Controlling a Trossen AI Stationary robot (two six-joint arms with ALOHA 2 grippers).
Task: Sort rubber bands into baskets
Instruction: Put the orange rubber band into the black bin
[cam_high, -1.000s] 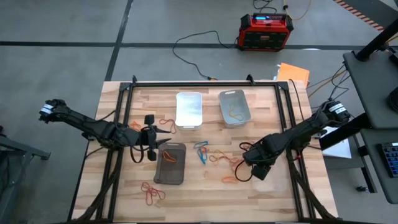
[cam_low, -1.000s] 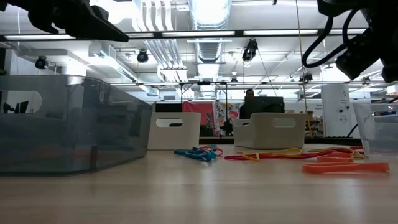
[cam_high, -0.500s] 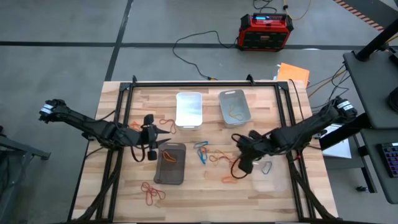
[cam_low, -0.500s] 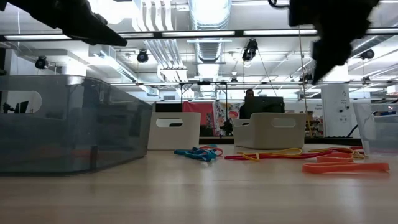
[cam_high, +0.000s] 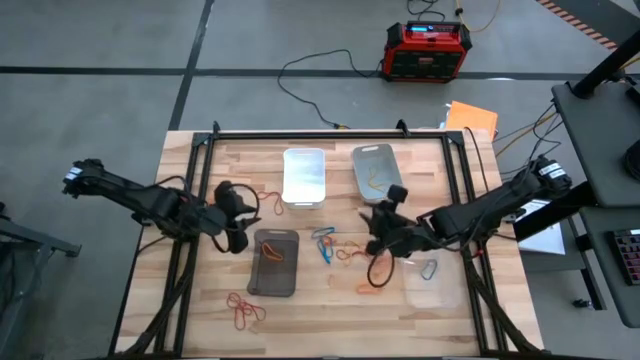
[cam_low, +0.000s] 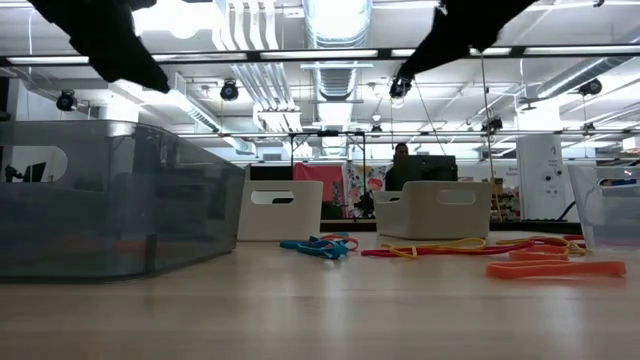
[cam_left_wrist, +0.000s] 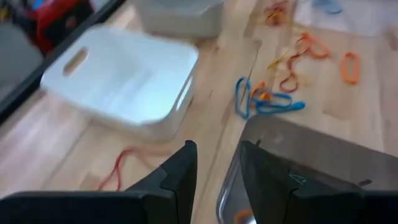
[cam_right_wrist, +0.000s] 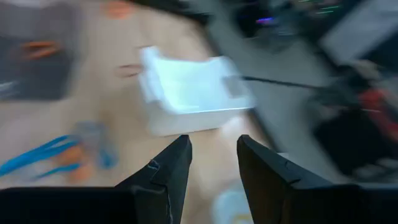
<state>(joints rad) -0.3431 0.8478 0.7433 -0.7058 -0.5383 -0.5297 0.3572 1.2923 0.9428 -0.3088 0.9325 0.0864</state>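
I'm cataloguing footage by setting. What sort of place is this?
Probably a robotics lab in an industrial hall: a wooden table on a concrete floor, exposed ceiling ducts, and a person at a monitor behind.

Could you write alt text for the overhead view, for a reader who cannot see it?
Two dark robot arms reach over a wooden table holding four small baskets and scattered coloured rubber bands. The left gripper hovers beside the white basket; the right gripper hovers mid-table, below the grey basket.
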